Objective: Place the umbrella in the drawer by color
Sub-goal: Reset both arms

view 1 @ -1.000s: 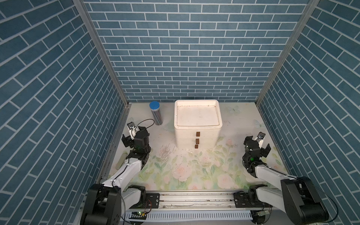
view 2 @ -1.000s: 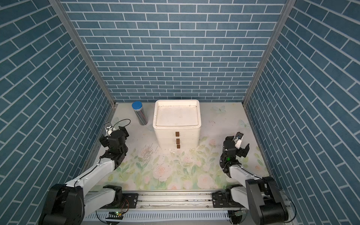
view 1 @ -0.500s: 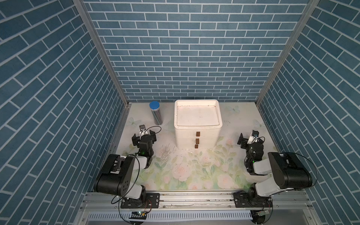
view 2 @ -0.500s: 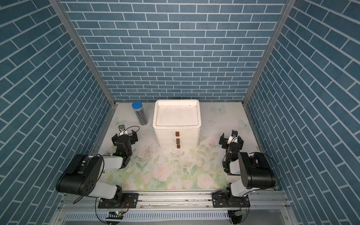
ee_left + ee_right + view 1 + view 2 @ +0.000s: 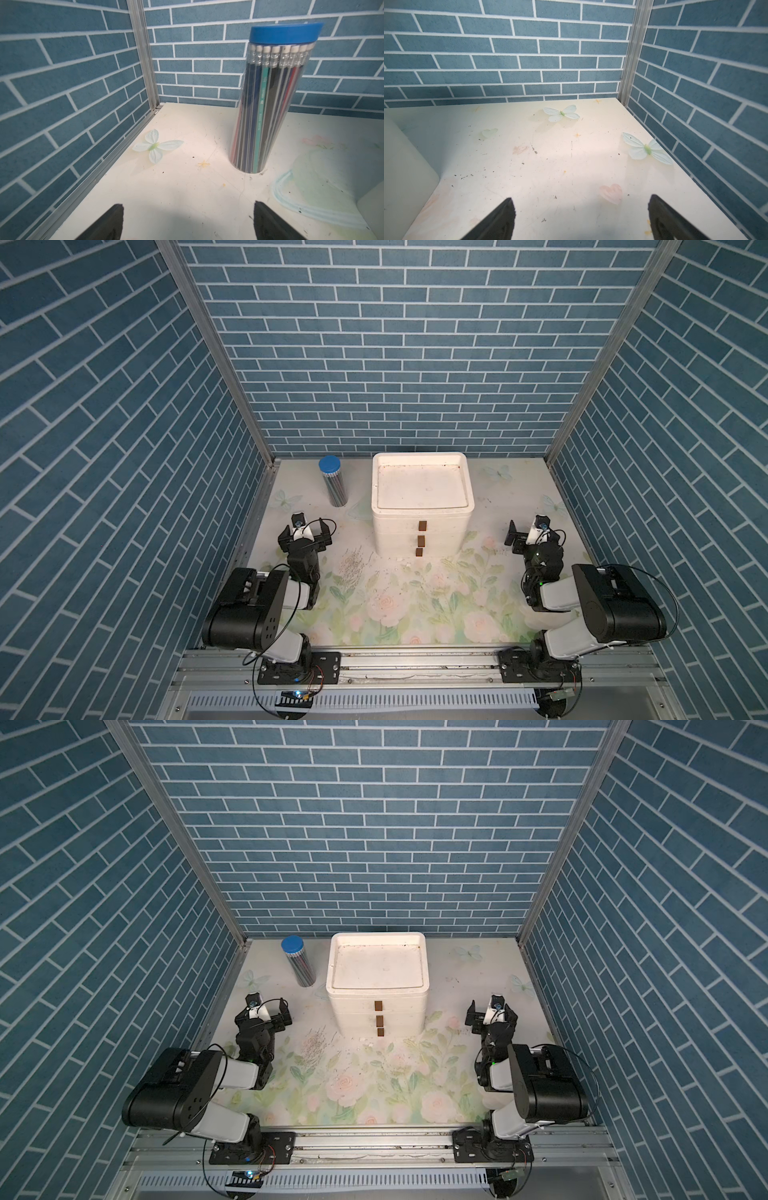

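The left gripper (image 5: 188, 207) hovers low over the pale floral table mat (image 5: 415, 605), its black jaws spread wide with nothing between them, facing the back corner. The right gripper (image 5: 580, 202) is likewise spread and empty. Both arms sit folded near their bases, which looks like a resting pose with no pick begun. Ahead of the left gripper, a clear plastic tube of pencils with a blue lid (image 5: 268, 99) stands upright. Between the arms sits the white three-drawer plastic cabinet with brown handles (image 5: 422, 510), with all its drawers shut; one would need opening first. No umbrella shows in any view, so I cannot tell where it is. A patch of grey specks (image 5: 353, 566) lies on the mat.
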Motion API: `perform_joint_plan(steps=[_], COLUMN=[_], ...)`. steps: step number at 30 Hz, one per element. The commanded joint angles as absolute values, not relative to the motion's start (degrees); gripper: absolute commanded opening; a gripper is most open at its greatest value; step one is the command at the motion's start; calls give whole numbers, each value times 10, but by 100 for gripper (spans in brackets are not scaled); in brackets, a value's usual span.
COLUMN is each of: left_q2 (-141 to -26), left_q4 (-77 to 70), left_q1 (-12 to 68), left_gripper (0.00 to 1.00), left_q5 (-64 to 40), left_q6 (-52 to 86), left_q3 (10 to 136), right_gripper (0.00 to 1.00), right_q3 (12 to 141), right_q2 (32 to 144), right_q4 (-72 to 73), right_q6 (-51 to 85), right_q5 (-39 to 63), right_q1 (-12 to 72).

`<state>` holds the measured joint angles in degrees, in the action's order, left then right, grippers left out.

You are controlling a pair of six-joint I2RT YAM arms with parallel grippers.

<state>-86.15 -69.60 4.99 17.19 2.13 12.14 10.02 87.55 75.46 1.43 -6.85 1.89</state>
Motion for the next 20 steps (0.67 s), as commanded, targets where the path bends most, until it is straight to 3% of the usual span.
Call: perform_joint_plan(steps=[1, 20], left_q2=[-859, -861], left_q4=[-714, -713], left_q1=[49, 46], left_gripper=[100, 100], left_q5=[163, 157], left_q6=[20, 21], left_q3=[123, 125], right_gripper=[100, 100], right_q3=[109, 115], right_q2=[875, 877], right_q4=[764, 757], right_q6=[1, -8], right_q5=[-66, -76], right_q1=[23, 32])
